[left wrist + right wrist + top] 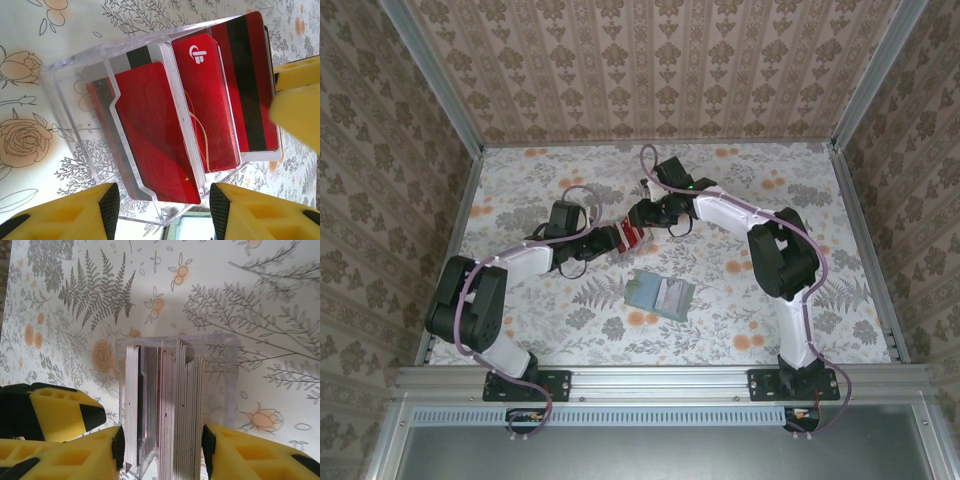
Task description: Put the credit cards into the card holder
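The red credit cards (631,238) stand on edge in a clear plastic box (75,85) at mid-table. My right gripper (162,452) reaches down over the stack (180,405), a pad to each side, part open and not yet shut on the cards. The left gripper (165,212) is open at the box's near corner, red card faces (150,140) just beyond its fingertips. Both grippers, the left (603,245) and the right (645,218), meet at the box. The grey-green card holder (660,293) lies open and flat nearer the bases, and its edge (192,229) shows between the left fingers.
A finger of the right gripper (295,110) crowds the box's right side, and a left finger (60,412) sits beside the right one. Floral tablecloth (770,310) spreads around, with patterned walls (890,200) on three sides.
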`<state>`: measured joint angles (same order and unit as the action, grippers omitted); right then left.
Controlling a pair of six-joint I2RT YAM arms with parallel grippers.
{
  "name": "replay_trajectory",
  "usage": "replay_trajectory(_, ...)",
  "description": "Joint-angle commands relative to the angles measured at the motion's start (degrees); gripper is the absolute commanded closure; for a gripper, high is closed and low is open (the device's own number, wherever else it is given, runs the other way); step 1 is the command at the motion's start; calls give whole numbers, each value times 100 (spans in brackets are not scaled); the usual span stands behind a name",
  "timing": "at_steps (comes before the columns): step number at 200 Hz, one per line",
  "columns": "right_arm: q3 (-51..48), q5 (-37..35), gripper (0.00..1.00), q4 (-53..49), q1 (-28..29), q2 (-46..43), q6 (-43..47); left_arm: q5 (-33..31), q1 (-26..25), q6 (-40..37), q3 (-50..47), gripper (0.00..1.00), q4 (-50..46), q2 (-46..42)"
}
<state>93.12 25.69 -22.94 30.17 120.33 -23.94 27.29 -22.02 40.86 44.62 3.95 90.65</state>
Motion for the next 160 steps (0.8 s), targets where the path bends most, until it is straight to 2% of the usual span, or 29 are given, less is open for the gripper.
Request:
replay_trajectory(1, 252, 141, 53, -287, 103, 205, 30, 95, -2, 7, 165, 46, 188, 206)
replay_trajectory(160, 110, 156, 61, -238, 147, -379, 37, 66, -144, 73, 186, 46, 309, 401)
